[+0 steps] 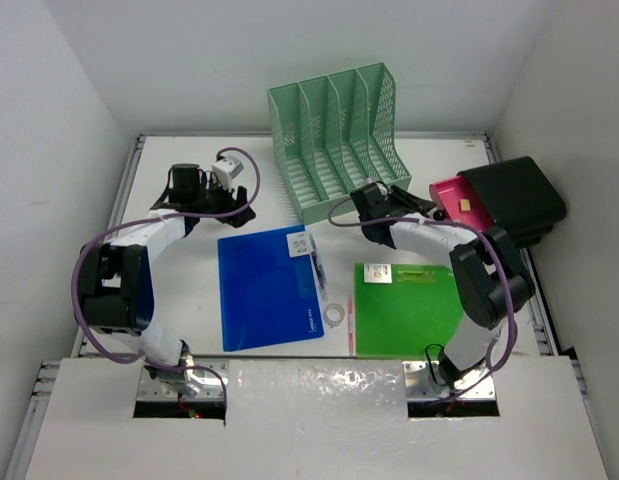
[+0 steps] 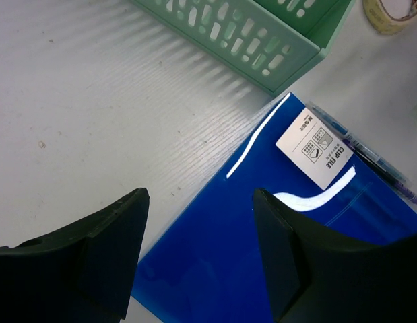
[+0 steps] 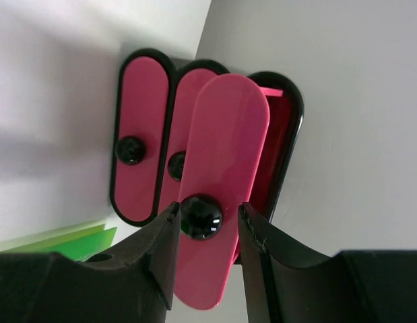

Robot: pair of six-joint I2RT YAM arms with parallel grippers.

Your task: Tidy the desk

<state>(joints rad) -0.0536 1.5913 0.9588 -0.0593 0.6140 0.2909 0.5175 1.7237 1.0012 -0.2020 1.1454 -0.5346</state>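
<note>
The white desk (image 1: 189, 300) spreads out beneath the green file rack (image 1: 339, 140). Left of the rack, the left gripper (image 2: 201, 198) hangs spread over a blue folder (image 2: 262, 269). Right of the rack, the right gripper (image 3: 207, 208) is closing on the black knob (image 3: 200, 217) of a pink drawer (image 3: 225, 134).

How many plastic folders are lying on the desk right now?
2. A blue folder lies flat in the middle of the desk, and a green folder lies flat just to its right. None shows in the file rack's visible slots.
</note>
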